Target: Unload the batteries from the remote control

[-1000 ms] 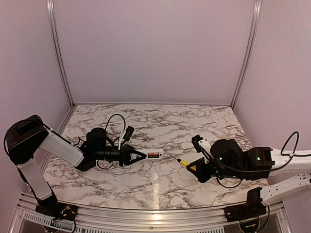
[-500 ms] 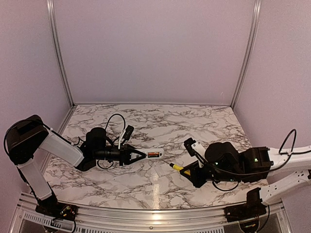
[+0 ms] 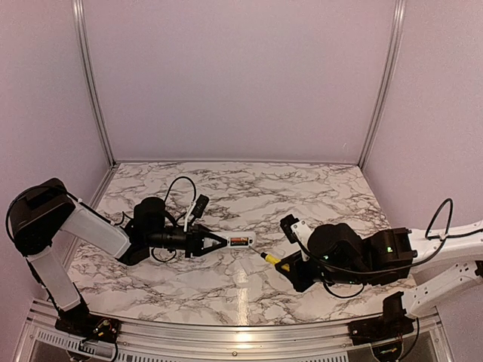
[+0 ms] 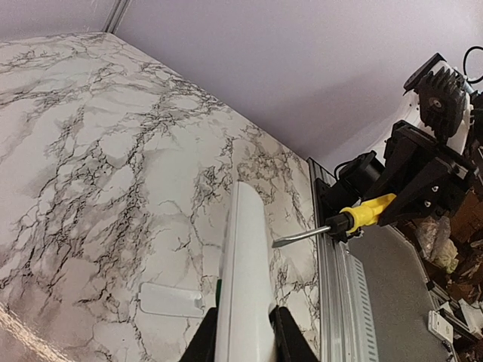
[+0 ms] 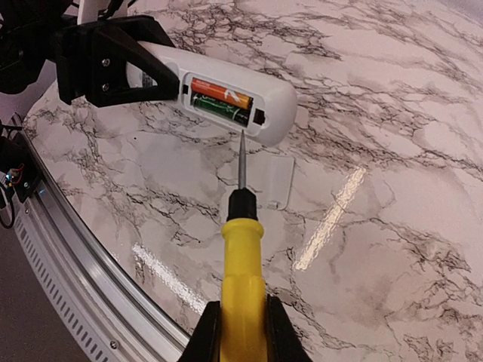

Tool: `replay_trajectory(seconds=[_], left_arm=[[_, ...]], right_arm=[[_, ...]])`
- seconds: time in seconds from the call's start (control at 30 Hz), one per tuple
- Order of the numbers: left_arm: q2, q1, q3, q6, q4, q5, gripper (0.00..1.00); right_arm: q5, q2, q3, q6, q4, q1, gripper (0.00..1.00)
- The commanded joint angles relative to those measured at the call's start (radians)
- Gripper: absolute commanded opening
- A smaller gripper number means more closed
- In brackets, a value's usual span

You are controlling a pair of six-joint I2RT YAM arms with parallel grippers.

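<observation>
My left gripper (image 3: 217, 241) (image 4: 245, 320) is shut on the white remote control (image 3: 240, 241) (image 4: 246, 256) (image 5: 268, 102) and holds it on edge well above the marble. Its battery bay faces the right arm and lies open. The batteries sit inside it: an orange cell (image 5: 220, 91) above a dark green cell (image 5: 219, 110). My right gripper (image 3: 291, 266) (image 5: 241, 320) is shut on a yellow-handled screwdriver (image 3: 272, 259) (image 4: 364, 214) (image 5: 243, 253). Its blade tip (image 5: 241, 139) points at the bay's lower edge, right by the dark cell.
The loose white battery cover (image 4: 170, 299) (image 5: 273, 179) lies flat on the marble table (image 3: 249, 290) below the remote. A metal rail (image 5: 83, 260) runs along the near edge. Purple walls (image 3: 241, 83) enclose the back and sides.
The right arm has carried the screwdriver leftwards, bringing its tip close to the remote. The left arm and the remote have stayed where they were.
</observation>
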Motion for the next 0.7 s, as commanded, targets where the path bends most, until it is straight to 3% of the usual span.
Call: replay_trajectory(seconds=[0.0, 0.67], left_arm=[[0.0, 0.004, 0.038, 0.011, 0.012, 0.017, 0.0], [0.01, 0.005, 0.064, 0.012, -0.013, 0.022, 0.0]], right_arm=[[0.033, -0.007, 0.036, 0.021, 0.007, 0.01, 0.0], [0.089, -0.008, 0.04, 0.052, 0.003, 0.03, 0.0]])
